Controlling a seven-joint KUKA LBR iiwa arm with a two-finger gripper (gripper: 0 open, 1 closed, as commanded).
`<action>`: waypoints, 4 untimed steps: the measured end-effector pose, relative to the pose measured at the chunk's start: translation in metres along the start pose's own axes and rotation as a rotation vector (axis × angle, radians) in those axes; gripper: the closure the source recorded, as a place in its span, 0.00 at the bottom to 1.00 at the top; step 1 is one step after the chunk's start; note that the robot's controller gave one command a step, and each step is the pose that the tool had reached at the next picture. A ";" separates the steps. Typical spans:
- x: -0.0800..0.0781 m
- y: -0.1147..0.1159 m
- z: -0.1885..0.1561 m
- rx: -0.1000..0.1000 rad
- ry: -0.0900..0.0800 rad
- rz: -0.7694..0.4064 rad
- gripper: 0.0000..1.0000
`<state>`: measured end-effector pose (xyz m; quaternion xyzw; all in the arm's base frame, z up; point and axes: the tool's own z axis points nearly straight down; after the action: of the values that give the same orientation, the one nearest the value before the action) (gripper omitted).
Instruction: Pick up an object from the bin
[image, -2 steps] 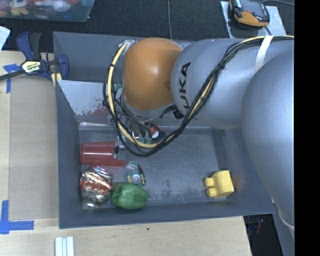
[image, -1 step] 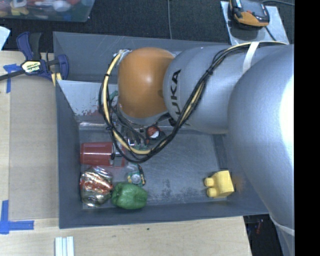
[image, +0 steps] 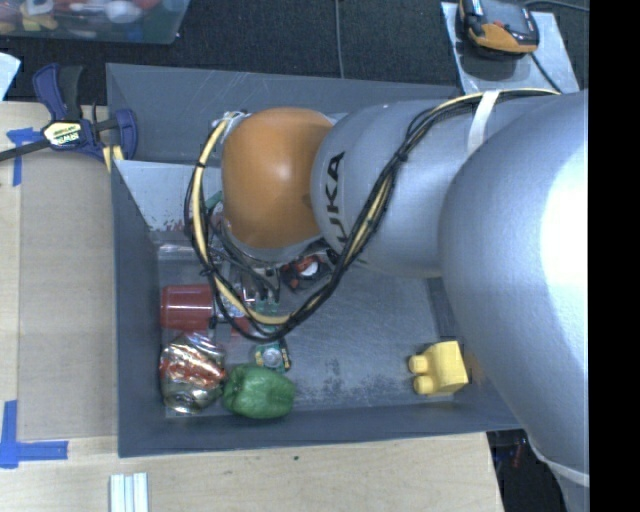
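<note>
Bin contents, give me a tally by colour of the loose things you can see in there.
Red: 1, the dark red cylinder
Green: 1, the green rounded lump
Yellow: 1, the yellow plastic block
Silver with orange: 1, the crinkled shiny wrapper
Total: 4 visible; the arm covers part of the bin.

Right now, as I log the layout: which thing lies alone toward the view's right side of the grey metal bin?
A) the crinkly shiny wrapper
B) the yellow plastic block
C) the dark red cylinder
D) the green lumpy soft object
B: the yellow plastic block lies by itself at the lower right of the grey metal bin, with bare floor around it.
</note>
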<state>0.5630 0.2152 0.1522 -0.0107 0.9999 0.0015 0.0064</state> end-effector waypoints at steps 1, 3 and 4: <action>0.022 0.008 -0.026 0.000 0.000 0.024 0.00; 0.027 0.015 -0.056 -0.002 -0.004 -0.057 0.00; 0.020 0.003 -0.043 0.000 -0.003 -0.071 0.00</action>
<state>0.5426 0.2173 0.1947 -0.0462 0.9989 0.0014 0.0077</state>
